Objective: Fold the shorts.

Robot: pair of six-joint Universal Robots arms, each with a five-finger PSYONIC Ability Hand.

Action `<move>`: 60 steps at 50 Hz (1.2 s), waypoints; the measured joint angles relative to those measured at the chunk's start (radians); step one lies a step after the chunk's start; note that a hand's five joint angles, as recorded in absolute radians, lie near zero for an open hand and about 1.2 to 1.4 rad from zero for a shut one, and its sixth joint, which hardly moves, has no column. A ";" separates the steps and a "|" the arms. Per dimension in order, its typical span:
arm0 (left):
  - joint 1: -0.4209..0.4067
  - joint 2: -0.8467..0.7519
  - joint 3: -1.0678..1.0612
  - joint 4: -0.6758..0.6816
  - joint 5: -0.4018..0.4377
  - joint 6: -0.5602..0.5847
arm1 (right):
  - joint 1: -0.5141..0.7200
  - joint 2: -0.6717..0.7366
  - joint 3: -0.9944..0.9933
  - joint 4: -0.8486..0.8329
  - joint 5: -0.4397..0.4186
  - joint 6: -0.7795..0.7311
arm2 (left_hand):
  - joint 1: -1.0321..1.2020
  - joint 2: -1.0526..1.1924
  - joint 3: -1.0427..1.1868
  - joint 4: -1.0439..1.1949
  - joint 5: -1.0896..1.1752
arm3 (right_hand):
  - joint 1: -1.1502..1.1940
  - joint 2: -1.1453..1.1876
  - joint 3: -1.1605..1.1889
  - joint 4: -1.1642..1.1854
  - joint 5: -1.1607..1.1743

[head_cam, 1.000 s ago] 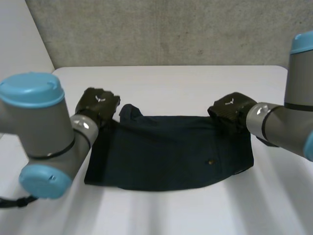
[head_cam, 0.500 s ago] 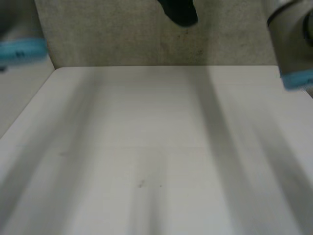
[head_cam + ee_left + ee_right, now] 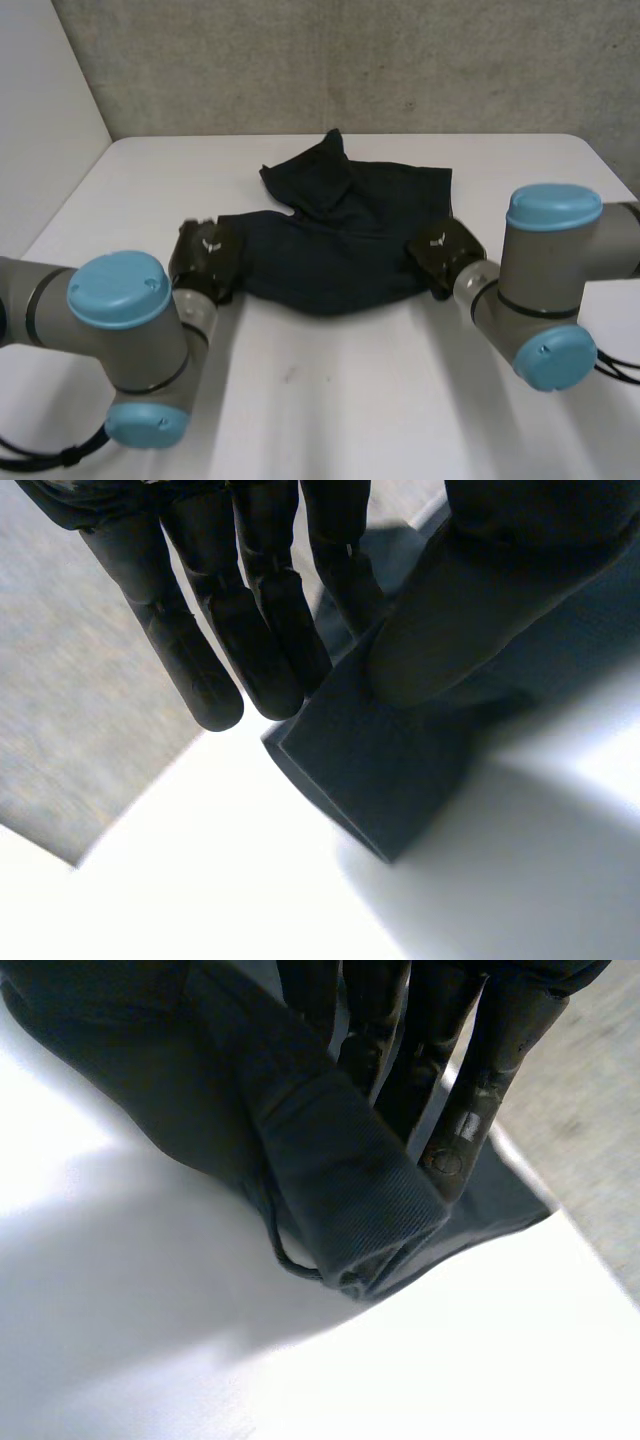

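The dark navy shorts [image 3: 340, 235] lie crumpled on the middle of the white table [image 3: 330, 400], with one part bunched up toward the far edge. My left hand [image 3: 205, 260] is at their near left corner. In the left wrist view its thumb [image 3: 470, 600] presses that corner of the shorts [image 3: 390, 780] against the straight fingers [image 3: 250, 630], pinching it. My right hand [image 3: 445, 255] is at the near right corner. There a rolled fold of the shorts [image 3: 330, 1170] is clamped in front of its fingers [image 3: 480, 1070].
A grey concrete wall [image 3: 350, 60] stands behind the table's far edge. A pale wall [image 3: 40, 120] runs along the table's left side. Both arms reach in over the table's front half.
A second ago the shorts lay flat nearer the front with the hands at their far corners. They were swung up off the table and now lie farther back, both hands at the near corners.
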 measured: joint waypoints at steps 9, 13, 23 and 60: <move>0.006 0.195 -0.127 -0.139 -0.001 0.001 | -0.004 -0.136 0.163 0.030 -0.013 -0.006 | 0.000 0.000 0.000 0.000 0.000 | 0.000 0.000 0.000 0.000 0.000; 0.006 0.297 -0.181 -0.200 0.001 0.002 | -0.005 -0.208 0.225 0.050 -0.037 -0.017 | 0.000 0.000 0.000 0.000 0.000 | 0.000 0.000 0.000 0.000 0.000; -0.032 0.498 -0.323 -0.470 0.008 0.001 | -0.008 -0.351 0.339 0.264 -0.116 -0.107 | 0.000 0.000 0.000 0.000 0.000 | 0.000 0.000 0.000 0.000 0.000; 0.109 -0.038 0.292 -0.221 0.376 0.057 | -0.064 -0.425 0.513 0.293 -0.135 -0.252 | -0.663 -0.737 -0.735 -0.733 -0.712 | 0.000 0.000 0.000 0.000 0.000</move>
